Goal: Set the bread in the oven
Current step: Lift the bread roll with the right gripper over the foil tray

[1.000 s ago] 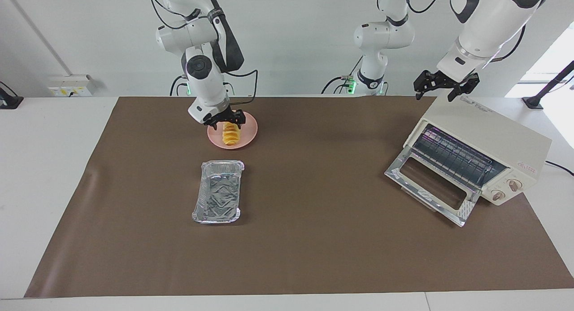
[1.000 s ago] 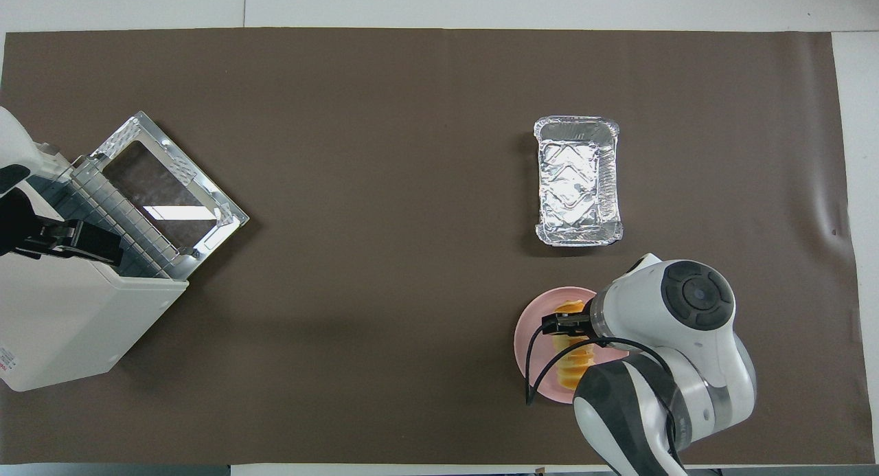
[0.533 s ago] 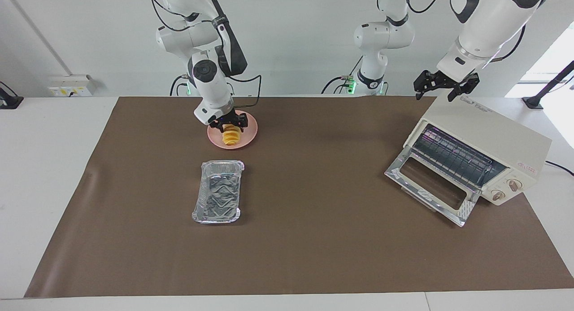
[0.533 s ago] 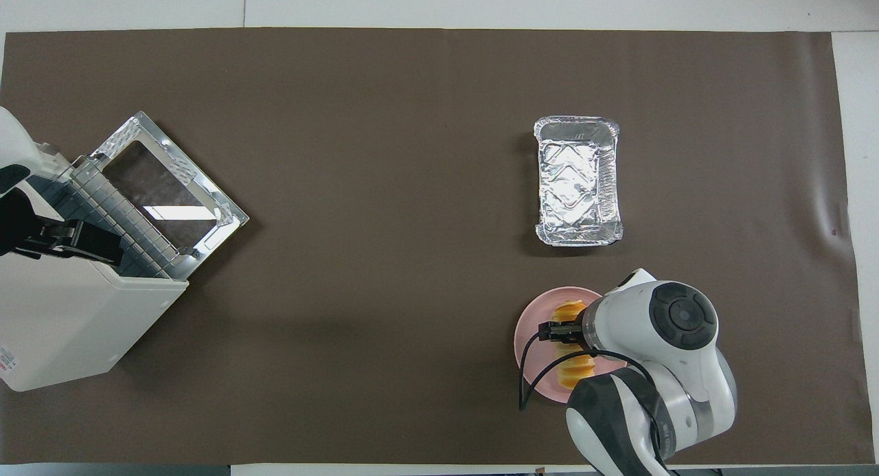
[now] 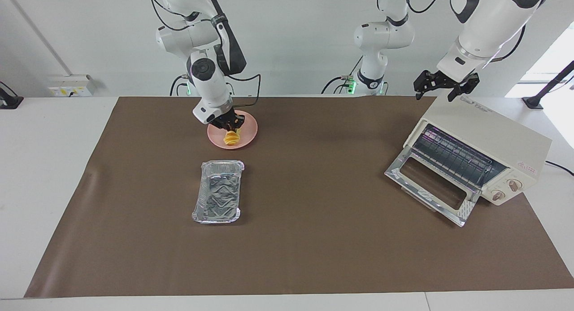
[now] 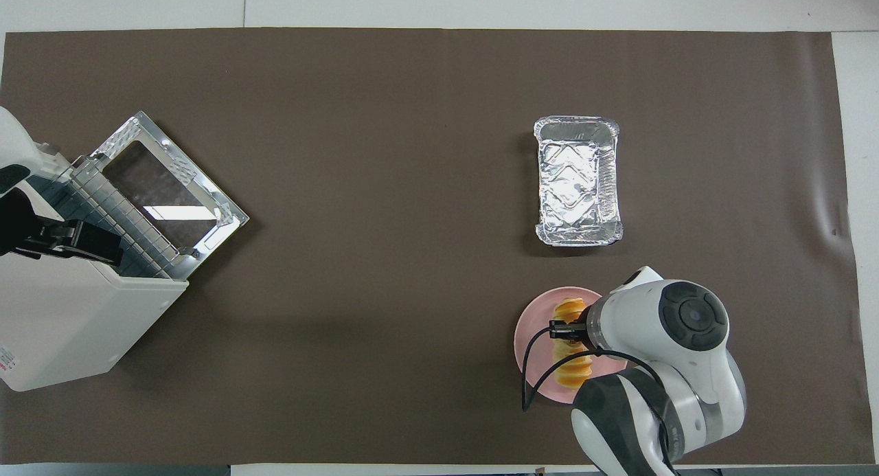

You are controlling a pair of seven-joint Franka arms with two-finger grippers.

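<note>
The golden ridged bread (image 5: pixel 231 138) (image 6: pixel 570 310) lies on a round pink plate (image 5: pixel 249 130) (image 6: pixel 530 338) at the right arm's end of the table, close to the robots. My right gripper (image 5: pixel 231 124) (image 6: pixel 567 330) is down on the loaf with its fingers shut across its middle. The cream-white oven (image 5: pixel 489 136) (image 6: pixel 69 325) stands at the left arm's end with its glass door (image 5: pixel 428 185) (image 6: pixel 172 180) dropped open and the wire rack showing. My left gripper (image 5: pixel 444 89) (image 6: pixel 69 239) waits open over the oven's top.
A crinkled silver foil tray (image 5: pixel 218 192) (image 6: pixel 578 180) sits on the brown mat, farther from the robots than the plate. A black cable loops from the right wrist over the plate's rim.
The right gripper has lowered onto the bread and its fingers have closed in on the loaf. The left arm has not moved.
</note>
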